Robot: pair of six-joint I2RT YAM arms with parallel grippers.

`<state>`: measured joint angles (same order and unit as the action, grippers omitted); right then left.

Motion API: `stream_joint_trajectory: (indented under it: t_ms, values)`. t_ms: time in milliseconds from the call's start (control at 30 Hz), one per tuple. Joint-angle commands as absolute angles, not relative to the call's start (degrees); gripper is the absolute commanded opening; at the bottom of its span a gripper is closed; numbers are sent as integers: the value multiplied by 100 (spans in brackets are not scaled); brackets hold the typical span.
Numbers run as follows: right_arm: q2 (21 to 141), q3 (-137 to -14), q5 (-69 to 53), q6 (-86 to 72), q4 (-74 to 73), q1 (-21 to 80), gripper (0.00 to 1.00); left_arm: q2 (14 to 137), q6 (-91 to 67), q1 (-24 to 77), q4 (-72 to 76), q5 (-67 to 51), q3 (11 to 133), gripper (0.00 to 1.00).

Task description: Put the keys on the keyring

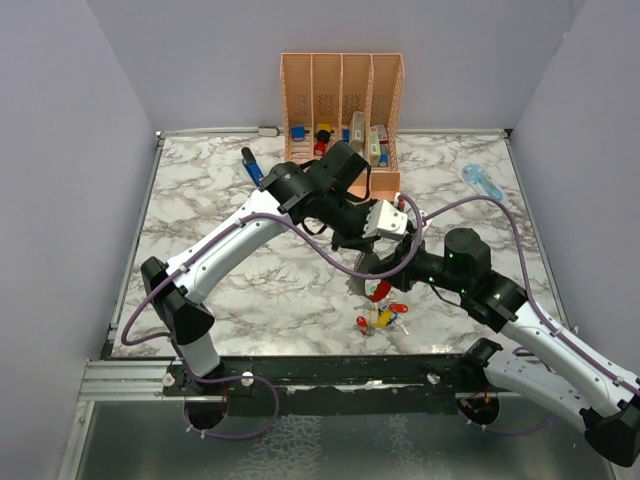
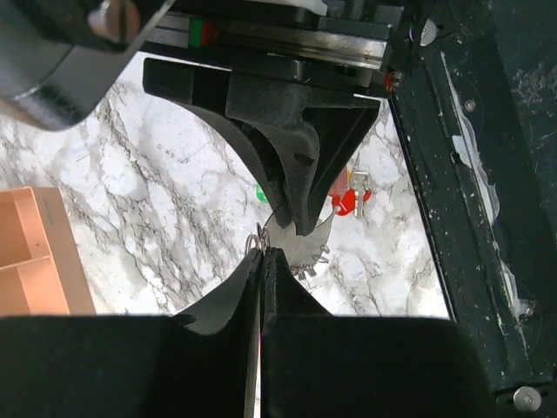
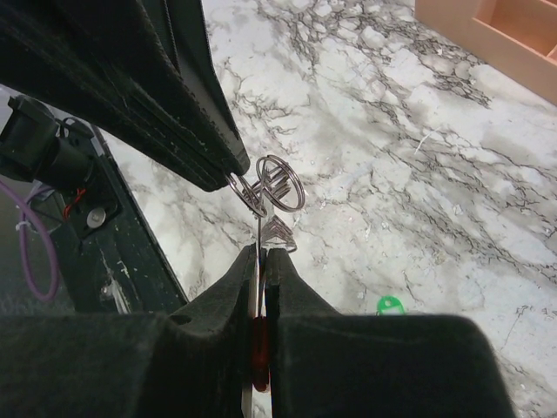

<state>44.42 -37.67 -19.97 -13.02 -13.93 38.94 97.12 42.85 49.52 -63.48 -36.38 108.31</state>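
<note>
At the centre of the top view the two arms meet tip to tip well above the marble table (image 1: 250,290). The right gripper (image 3: 261,252) has its fingers pressed together on the keyring (image 1: 378,291), seen edge-on, with the red side showing between the pads. It probably holds the loop this way so that it stands clear of the table and steady. The left gripper (image 2: 261,254) is also closed, pinching a pair of small wire rings (image 3: 280,183) at its very tip. These sit just beside the keyring's upper edge, apparently so they can be fed onto it. Whether a key hangs from them cannot be told. The other keys (image 1: 380,318) lie loose in a small cluster just below the grippers, near the table's lower edge, so most of the threading looks undone.
</note>
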Motion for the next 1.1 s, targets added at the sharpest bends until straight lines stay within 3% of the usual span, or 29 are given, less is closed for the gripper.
stream_joint_trajectory:
  t_ms: [0, 200, 767, 1067]
  values:
    - [4431, -4057, -2276, -1064, -1458, 3894, 1, 9967, 4894, 4939, -7316, -3233, 11110, 0]
    - [4433, -4093, -2474, -795, -1503, 3893, 1, 10217, 5604, 4989, -8062, -3351, 11458, 0]
    - [4580, -4365, -2783, -426, -1803, 3889, 1, 10107, 6092, 5203, -8068, -3010, 11118, 0]
    - [4860, -4666, -2754, -186, -2167, 3893, 1, 9982, 5652, 5194, -7199, -2983, 10751, 0]
